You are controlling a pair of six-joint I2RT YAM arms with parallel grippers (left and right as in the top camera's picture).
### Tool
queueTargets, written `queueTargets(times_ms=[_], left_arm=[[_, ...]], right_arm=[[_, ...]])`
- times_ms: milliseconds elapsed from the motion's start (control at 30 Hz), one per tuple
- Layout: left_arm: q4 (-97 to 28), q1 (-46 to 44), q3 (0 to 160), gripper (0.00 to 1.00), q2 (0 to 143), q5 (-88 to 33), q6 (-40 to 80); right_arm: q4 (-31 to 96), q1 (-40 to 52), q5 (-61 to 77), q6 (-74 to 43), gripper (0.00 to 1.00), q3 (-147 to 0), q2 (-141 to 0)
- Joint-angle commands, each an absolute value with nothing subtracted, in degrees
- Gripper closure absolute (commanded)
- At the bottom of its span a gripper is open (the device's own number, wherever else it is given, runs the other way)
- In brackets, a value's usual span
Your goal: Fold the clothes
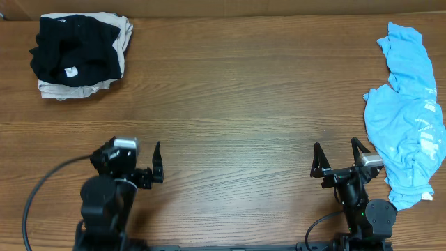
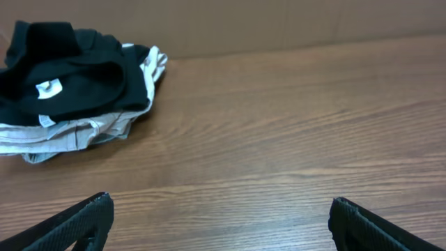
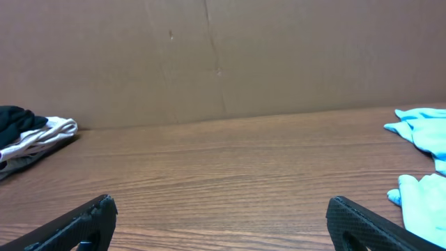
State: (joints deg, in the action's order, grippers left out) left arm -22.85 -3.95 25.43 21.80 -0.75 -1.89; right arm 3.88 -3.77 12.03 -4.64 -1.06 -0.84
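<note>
A black garment [image 1: 73,49] with a small white label lies bunched on a folded beige garment [image 1: 83,89] at the far left corner; it also shows in the left wrist view [image 2: 77,77]. A light-blue shirt [image 1: 408,118] lies crumpled along the right edge, and it shows in the right wrist view [image 3: 425,195] too. My left gripper [image 1: 136,162] is open and empty over bare table near the front, its fingers wide apart in the left wrist view [image 2: 221,206]. My right gripper [image 1: 338,157] is open and empty just left of the blue shirt, as the right wrist view [image 3: 221,206] shows.
The wooden table [image 1: 230,104] runs between the two piles. A brown cardboard wall [image 3: 223,56] stands along the far edge. A black cable [image 1: 42,188] loops at the front left by the left arm's base.
</note>
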Motion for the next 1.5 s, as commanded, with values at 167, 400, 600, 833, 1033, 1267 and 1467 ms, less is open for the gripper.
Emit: queueTargets(times_ms=[167,400,600,833,1033,1267,1467], left_arm=[[-14.96,1.13,14.24,0.0,10.9,-7.97,-2.57],[-10.02,2.98,8.99,0.0,7.46,-10.13,-2.61],[-4.56,2.98,3.16,0.0,2.44,-10.28,-2.57],[-3.57,2.98,0.27,0.0,0.19,-9.56,-2.61],[-3.57,2.98,0.27,0.0,0.19,-8.73,-2.76],[-3.57,2.98,0.27,0.0,0.25,-8.8,-2.79],[-3.57,2.98,0.27,0.0,0.25,-8.78,-2.79]], right_arm=[[3.51,-4.14,11.86,-4.67,0.0,-0.45,-0.16],[3.51,-4.14,11.86,-4.64,0.0,-0.45,-0.16],[3.51,-4.14,11.86,-4.67,0.0,-0.45,-0.16],[3.51,-4.14,11.86,-4.67,0.0,-0.45,-0.16],[3.51,-4.14,11.86,-4.64,0.0,-0.45,-0.16],[3.51,-4.14,11.86,-4.67,0.0,-0.45,-0.16],[3.51,-4.14,11.86,-4.67,0.0,-0.45,-0.16]])
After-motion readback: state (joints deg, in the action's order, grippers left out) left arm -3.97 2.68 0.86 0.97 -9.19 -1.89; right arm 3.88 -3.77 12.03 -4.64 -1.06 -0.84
